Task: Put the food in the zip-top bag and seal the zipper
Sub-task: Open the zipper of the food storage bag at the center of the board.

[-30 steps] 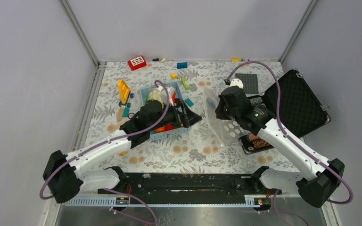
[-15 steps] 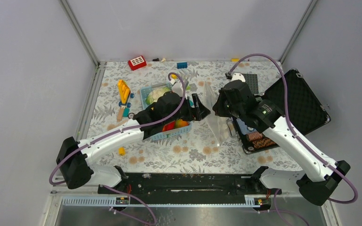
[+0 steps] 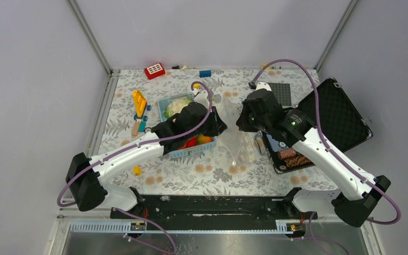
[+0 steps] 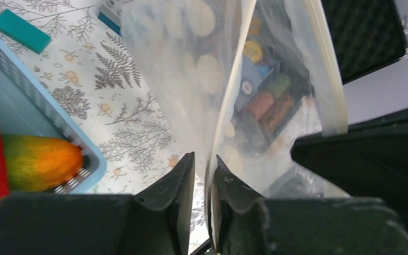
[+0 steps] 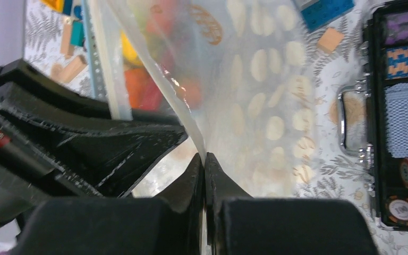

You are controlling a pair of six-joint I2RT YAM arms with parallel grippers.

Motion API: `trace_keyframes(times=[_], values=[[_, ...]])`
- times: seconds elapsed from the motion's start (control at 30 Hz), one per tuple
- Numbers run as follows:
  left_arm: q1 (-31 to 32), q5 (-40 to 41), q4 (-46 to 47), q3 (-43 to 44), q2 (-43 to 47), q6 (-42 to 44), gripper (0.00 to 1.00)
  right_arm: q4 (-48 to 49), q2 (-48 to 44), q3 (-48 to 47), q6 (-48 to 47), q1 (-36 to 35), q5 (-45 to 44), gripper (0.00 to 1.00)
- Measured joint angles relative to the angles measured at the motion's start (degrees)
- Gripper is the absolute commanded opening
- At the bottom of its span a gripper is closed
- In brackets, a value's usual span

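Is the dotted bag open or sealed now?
Open. In the wrist views, each tool pinches a separate wall of the zip-top bag and the two mouth strips stand apart.

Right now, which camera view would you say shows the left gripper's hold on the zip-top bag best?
The left wrist view: the left gripper pinches the zip-top bag edge. The top external view shows both small; the right wrist view shows only its dark body.

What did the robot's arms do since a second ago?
The left gripper swung from the blue basket to the zip-top bag and closed on its edge. The right gripper stayed clamped on the bag. The food stayed in the basket.
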State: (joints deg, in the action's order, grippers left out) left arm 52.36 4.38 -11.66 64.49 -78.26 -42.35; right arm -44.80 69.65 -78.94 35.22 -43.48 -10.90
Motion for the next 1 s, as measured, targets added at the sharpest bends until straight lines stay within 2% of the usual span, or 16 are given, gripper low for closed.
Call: trace_keyframes(times=[0.13, 0.43, 0.6, 0.63, 0.7, 0.8, 0.93, 0.97, 1.0], values=[[0.09, 0.90, -1.86, -0.09, 0.00, 0.31, 0.11, -1.16, 1.25, 0.04, -2.03, -0.04, -6.51, 0.00], [0.13, 7.65, -8.33, -2.19, 0.09, 0.44, 0.11, -8.17, 4.85, 1.55, -7.54, -0.13, -34.71, 0.00], [0.81, 9.44, -9.20, -2.49, 0.07, 0.35, 0.12, -8.70, 6.23, 2.10, -9.77, -0.81, -40.85, 0.00], [0.87, 9.64, -9.18, -2.47, -0.02, 0.33, 0.15, -8.68, 6.27, 2.08, -10.12, -0.85, -41.16, 0.00], [0.92, 9.88, -9.20, -2.21, -0.57, 0.37, 0.23, -8.59, 6.29, 2.08, -11.50, -0.90, -41.07, 0.00], [0.79, 9.55, -9.25, -1.77, -2.14, 1.49, 0.50, -7.26, 5.95, 2.51, -14.97, -0.74, -38.53, 0.00], [0.35, 4.83, -8.74, -1.31, -4.96, 3.76, 0.89, -3.45, 3.98, 5.77, -18.86, -0.50, -27.12, 0.00], [0.31, 3.56, -8.68, -1.03, -5.60, 4.42, 0.96, -3.04, 3.96, 6.12, -19.21, -0.48, -24.09, 0.00], [0.28, 2.10, -8.46, -0.68, -6.16, 4.83, 0.98, -2.62, 4.07, 6.23, -19.47, -0.48, -21.59, 0.00]])
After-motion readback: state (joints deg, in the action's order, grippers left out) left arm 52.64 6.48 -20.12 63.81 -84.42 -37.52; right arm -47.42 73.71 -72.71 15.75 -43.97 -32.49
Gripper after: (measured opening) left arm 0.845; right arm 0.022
